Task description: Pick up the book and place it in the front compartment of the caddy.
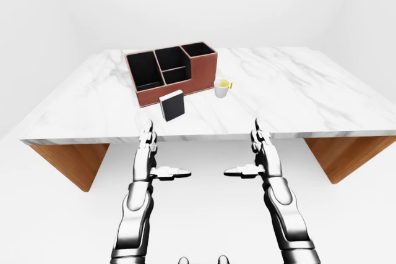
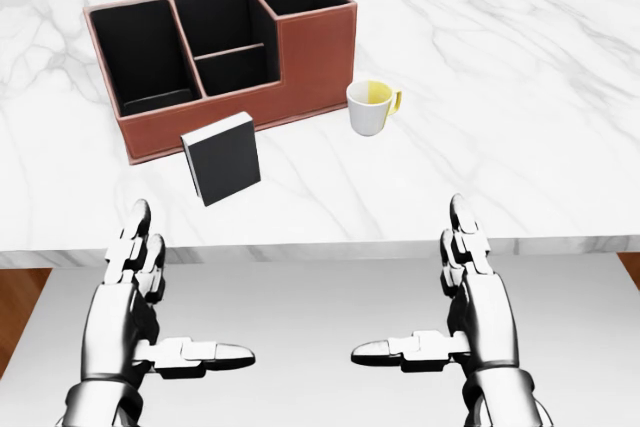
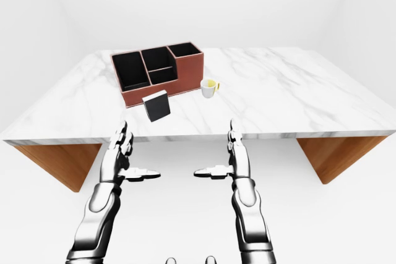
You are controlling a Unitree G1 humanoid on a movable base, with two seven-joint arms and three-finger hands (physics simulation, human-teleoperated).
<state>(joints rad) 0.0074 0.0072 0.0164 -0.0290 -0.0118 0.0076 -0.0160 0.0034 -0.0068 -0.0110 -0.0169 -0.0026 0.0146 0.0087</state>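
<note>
I am holding both hands out below the near edge of the desk (image 2: 520, 97), neither one touching anything. My left hand (image 2: 140, 297) is hanging open, its fingers pointing up toward the desk edge and its thumb sticking out sideways toward the middle of the head view. My right hand (image 2: 465, 297) is mirroring it, open as well, with its thumb reaching in toward the left one. The book (image 2: 222, 157) is standing upright on the white marble top, slightly tilted, dark cover facing me, just below the caddy (image 2: 310, 57) in the head view and a little left of centre. I am seeing it close to the caddy's lower wall, though I cannot tell whether they are touching. The caddy is sitting toward the upper left, reddish-brown outside, black within, split into several compartments. A white mug (image 2: 370, 107) with a yellow inside is standing just right of the caddy. Both hands are well apart from the book.
</note>
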